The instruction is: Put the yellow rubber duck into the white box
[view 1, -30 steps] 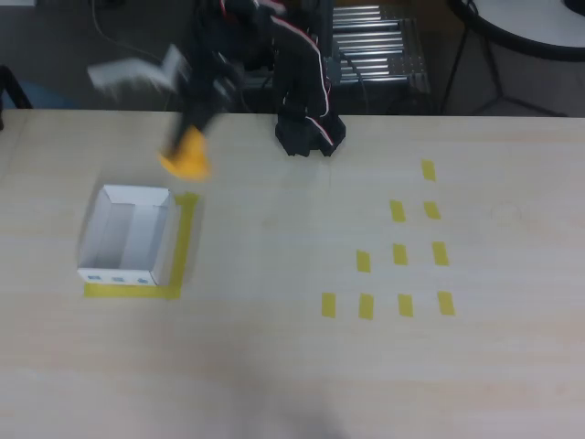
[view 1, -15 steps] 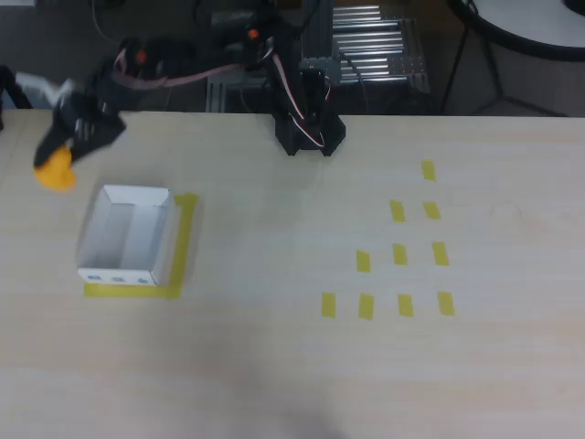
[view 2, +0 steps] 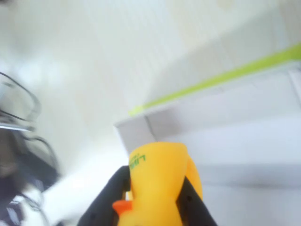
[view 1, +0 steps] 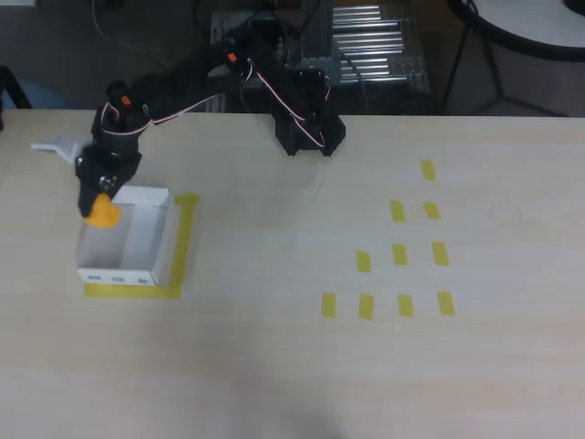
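Yellow rubber duck [view 1: 103, 213] clamped in the claw [view 1: 99, 203]

Black fingers [view 2: 107, 197] squeeze the duck's sides, and it hangs over the far left corner of the white box [view 1: 146, 258], which lies just below the claw.

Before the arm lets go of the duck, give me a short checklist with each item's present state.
1. Small yellow rubber duck clamped between the black jaws of the gripper: ok.
2. Duck over the shallow white cardboard box: ok, it sits at the top-left corner in the overhead view.
3. Box upright, opening up: ok.
4. Box on its yellow tape outline: ok.
5. Height of duck above box floor: cannot tell.
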{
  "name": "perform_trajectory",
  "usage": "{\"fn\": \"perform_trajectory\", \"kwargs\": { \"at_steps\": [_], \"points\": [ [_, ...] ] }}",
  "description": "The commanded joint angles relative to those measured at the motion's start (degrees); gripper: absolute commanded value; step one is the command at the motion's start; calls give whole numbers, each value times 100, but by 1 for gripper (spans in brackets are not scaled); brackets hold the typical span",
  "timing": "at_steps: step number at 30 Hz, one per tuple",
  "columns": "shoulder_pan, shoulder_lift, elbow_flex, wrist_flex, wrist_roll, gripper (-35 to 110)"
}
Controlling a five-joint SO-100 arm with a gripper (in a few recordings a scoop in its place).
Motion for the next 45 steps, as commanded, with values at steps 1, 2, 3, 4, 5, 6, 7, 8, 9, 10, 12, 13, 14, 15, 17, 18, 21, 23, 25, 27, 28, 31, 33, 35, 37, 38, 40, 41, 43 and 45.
{"fn": "perform_trajectory", "kwargs": {
  "at_steps": [1,2,3,4,5,6,7,8,9,10,12,13,14,15,17,18,21,23,25,27,28,31,33,35,37,38,40,41,43,45],
  "points": [
    [-132,26,-606,545,-492,0],
    [-141,-35,-606,562,-562,0],
    [-141,-97,-606,571,-642,0],
    [-149,-141,-606,571,-765,1],
    [-149,-176,-580,562,-844,5],
    [-149,-193,-545,519,-932,9],
    [-158,-193,-492,475,-1090,12],
    [-158,-193,-448,431,-1222,15],
    [-158,-193,-422,396,-1318,18],
    [-158,-193,-404,343,-1336,20],
    [-158,-193,-369,246,-1450,24],
    [-158,-193,-352,193,-1459,26],
    [-158,-193,-334,149,-1477,29],
    [-149,-193,-316,105,-1485,30],
    [-132,-193,-255,18,-1503,34],
    [-132,-193,-220,-26,-1512,34],
    [-141,-88,-88,-158,-1494,36],
    [-237,272,70,-281,-1257,36],
    [-378,1002,193,-308,-712,26],
    [-527,2004,211,-264,264,10],
    [-624,2566,185,-229,747,2],
    [-1046,4052,97,-360,2206,0],
    [-1600,4939,387,-835,2602,0],
    [-2347,5977,1670,-1687,2663,0],
    [-3278,7084,3384,-2171,2637,0],
    [-3779,7717,4368,-2259,2558,0],
    [-4579,8965,6390,-2391,2355,0],
    [-4887,9615,7392,-2364,2320,0],
    [-5361,10916,9123,-2118,2355,0],
    [-5555,11874,10415,-1881,2470,0]
  ]
}}
